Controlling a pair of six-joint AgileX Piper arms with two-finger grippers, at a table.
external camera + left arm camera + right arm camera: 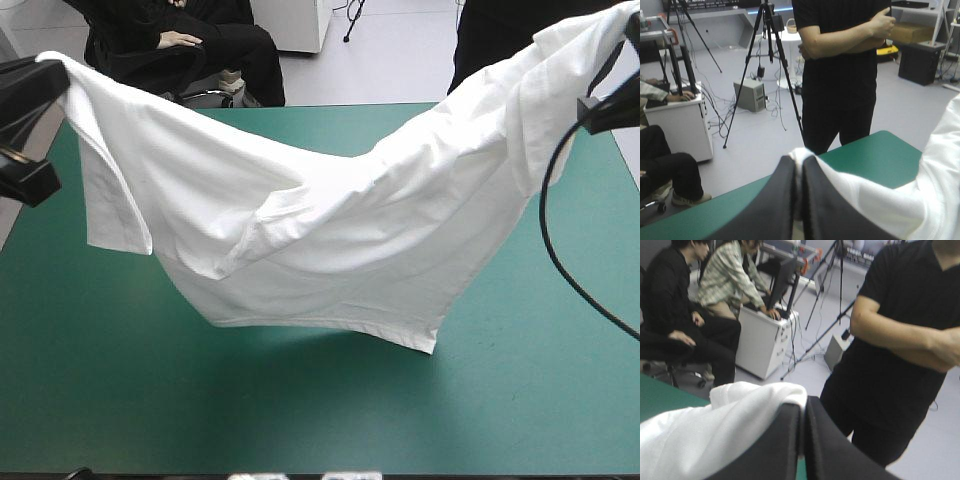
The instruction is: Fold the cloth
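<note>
Item: T-shirt (330,230), one. White, short-sleeved, lifted above the teal-green table cover (120,380) and hung between two raised points. The cloth is stretched wide and sags in a broad curve, high at both ends and lowest over the middle of the table. Soft creases and an overlapping fold are seen near the centre. One sleeve (115,210) is seen hanging loose near the left end. A straight hem is presented along the lower edge, ending in a corner (425,345) toward the table's near right. A shadow is cast beneath it on the cover; whether the hem touches the cover cannot be told.

Long axis: laid across the table from left to right, the hem pointed down and toward the near edge.

Holders: grippers, two. The left gripper (799,165) is seen with black fingers all but closed, a bunched edge of the T-shirt pinched between them at the tips. The right gripper (802,407) is likewise all but closed, with white cloth clamped between its fingers and draped over one side.

Support: table cover, one.
</note>
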